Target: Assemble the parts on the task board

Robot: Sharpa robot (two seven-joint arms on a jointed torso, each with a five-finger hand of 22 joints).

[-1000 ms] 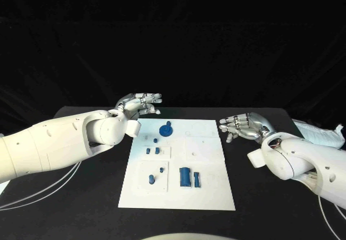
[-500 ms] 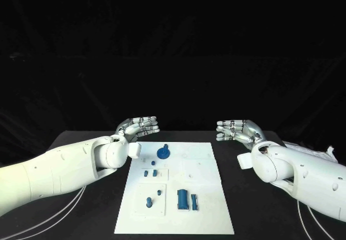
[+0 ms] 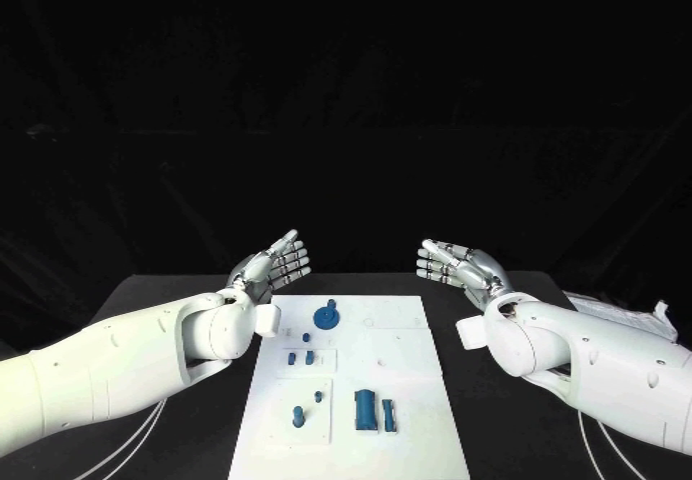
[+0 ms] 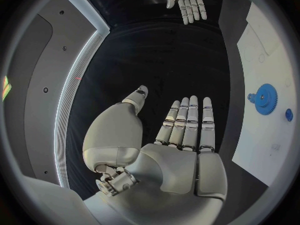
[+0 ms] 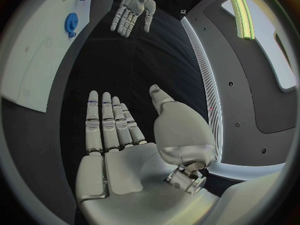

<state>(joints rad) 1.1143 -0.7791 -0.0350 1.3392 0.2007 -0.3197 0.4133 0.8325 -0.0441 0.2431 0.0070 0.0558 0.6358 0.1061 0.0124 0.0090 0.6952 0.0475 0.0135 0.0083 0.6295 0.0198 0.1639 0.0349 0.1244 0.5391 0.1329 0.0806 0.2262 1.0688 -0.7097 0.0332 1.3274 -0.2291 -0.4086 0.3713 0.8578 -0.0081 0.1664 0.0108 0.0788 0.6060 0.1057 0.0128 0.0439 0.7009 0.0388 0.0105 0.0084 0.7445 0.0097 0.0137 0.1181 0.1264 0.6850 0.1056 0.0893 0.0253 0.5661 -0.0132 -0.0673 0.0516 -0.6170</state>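
- White task board (image 3: 404, 400) lies flat in the middle of the black table (image 3: 173, 295), its long side running away from the robot.
- Blue gear-shaped part (image 3: 327, 318) sits at the far end of the board, left of centre; the left wrist view shows it as a toothed disc (image 4: 265, 92) with a small blue round piece (image 4: 289, 114) near it.
- Two small blue pieces (image 3: 300, 357) sit side by side on the board nearer the robot than the gear, toward the board's left edge.
- Another small blue piece (image 3: 299, 417) and a smaller one (image 3: 317, 397) lie on the near left portion of the board.
- Two upright blue blocks (image 3: 375, 411) stand just beside each other at the near middle of the board.
- Left hand (image 3: 271, 268) is raised beyond the board's far left corner, fingers straight and apart, holding nothing; it touches no part. Its wrist view confirms a flat, empty palm (image 4: 181, 145).
- Right hand (image 3: 454, 265) is raised beyond the board's far right corner, fingers extended and spread, holding nothing. Its wrist view shows the same empty palm (image 5: 119, 150).
- Both hands face each other, well apart, with the board's far end between them.
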